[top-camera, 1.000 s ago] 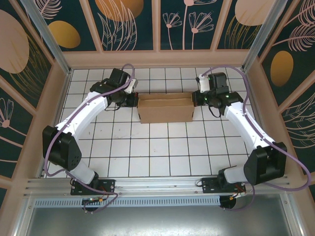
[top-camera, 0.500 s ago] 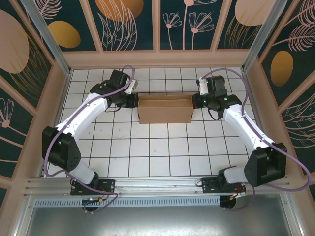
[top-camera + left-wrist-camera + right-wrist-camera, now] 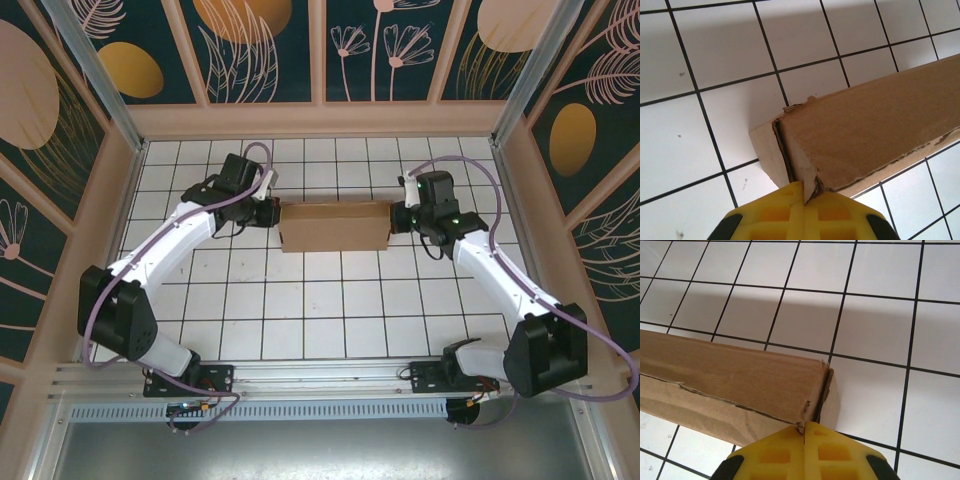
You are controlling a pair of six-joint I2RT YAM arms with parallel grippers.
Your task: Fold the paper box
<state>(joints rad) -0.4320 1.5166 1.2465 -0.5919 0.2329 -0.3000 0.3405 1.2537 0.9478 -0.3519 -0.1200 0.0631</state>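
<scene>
The paper box [image 3: 335,226] is a brown cardboard mailer lying closed on the white tiled floor, long side across the view. My left gripper [image 3: 272,213] is shut, its tips against the box's left end. My right gripper [image 3: 397,215] is shut against the right end. In the left wrist view the yellow fingers [image 3: 770,215] meet at the gripper's [image 3: 803,186] tip, touching the lower corner of the box [image 3: 865,130], where the lid edge is frayed. In the right wrist view the gripper [image 3: 804,426] touches the box's [image 3: 730,375] end corner, beside a slit between lid and side flap.
White tiles with black grid lines [image 3: 320,300] stretch between the box and the arm bases. Wooden walls [image 3: 320,118] enclose the floor at the back and both sides. An aluminium rail [image 3: 320,375] runs along the near edge.
Both shut grippers have moved slightly toward the near side at the box's ends. The box's raised lid has come down, so the box now looks flatter and closed.
</scene>
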